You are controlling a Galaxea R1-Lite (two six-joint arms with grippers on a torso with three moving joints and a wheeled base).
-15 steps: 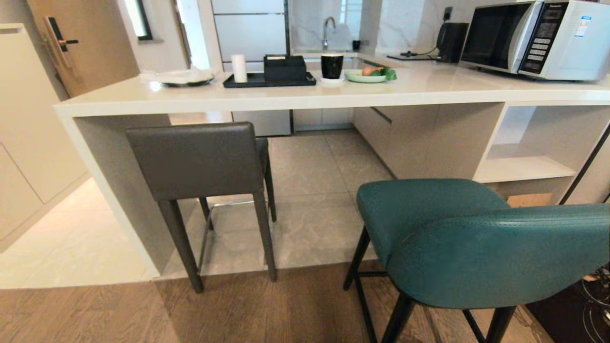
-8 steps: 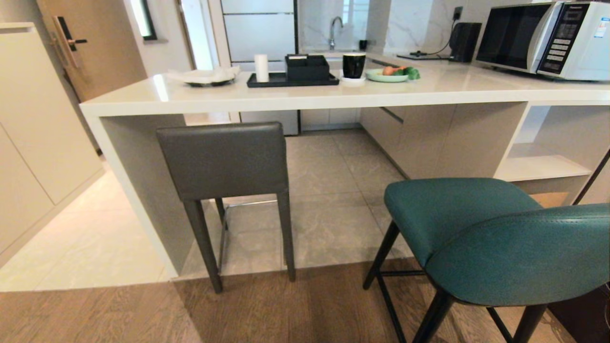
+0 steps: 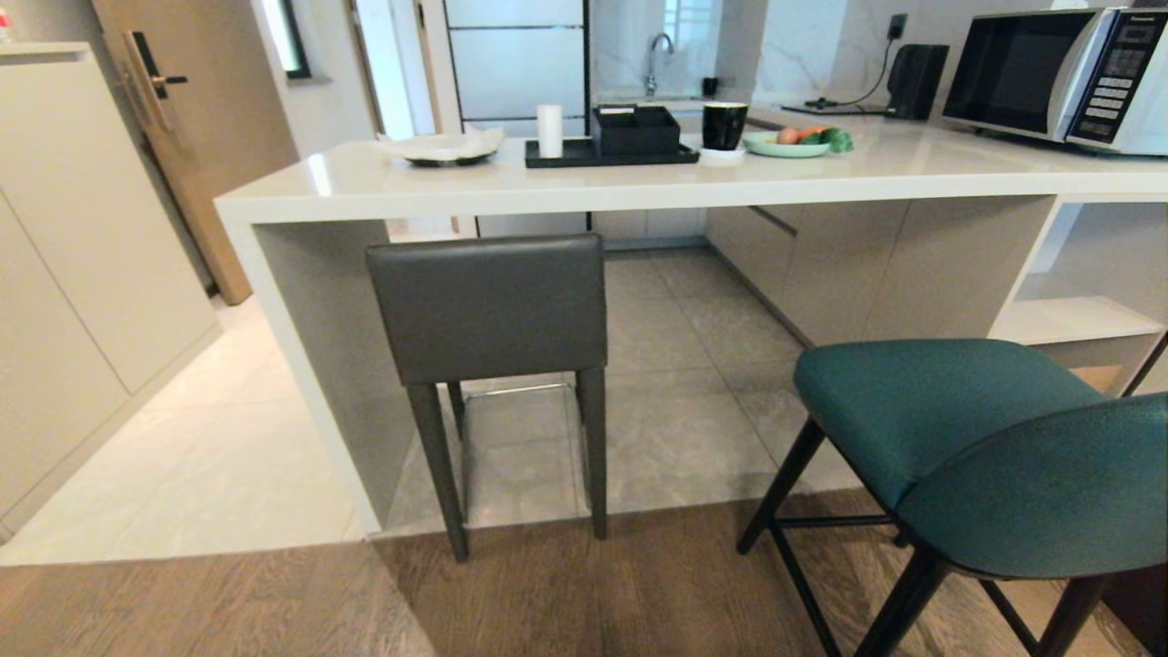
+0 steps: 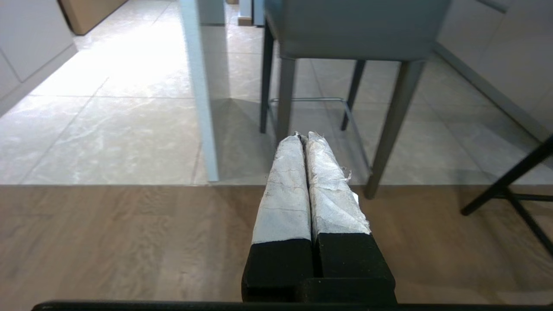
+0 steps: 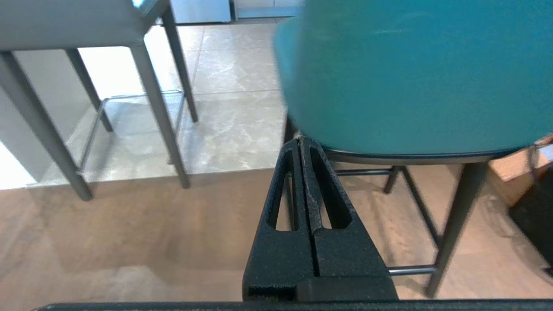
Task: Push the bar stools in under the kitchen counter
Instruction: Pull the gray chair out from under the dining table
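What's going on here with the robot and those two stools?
Nothing is being handled yet. The grey stool sits partly under the kitchen counter, while the teal stool stands out on the wood floor. The left gripper and right gripper have their fingers shut, holding nothing.

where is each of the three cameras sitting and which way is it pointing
Head: up high, looking forward and down at the kitchen counter, grey stool and teal stool; no arm shows.
Left wrist: low behind the shut left gripper, facing the grey stool's legs.
Right wrist: low behind the shut right gripper, close under the teal stool's back.
Shared: all three show both stools.
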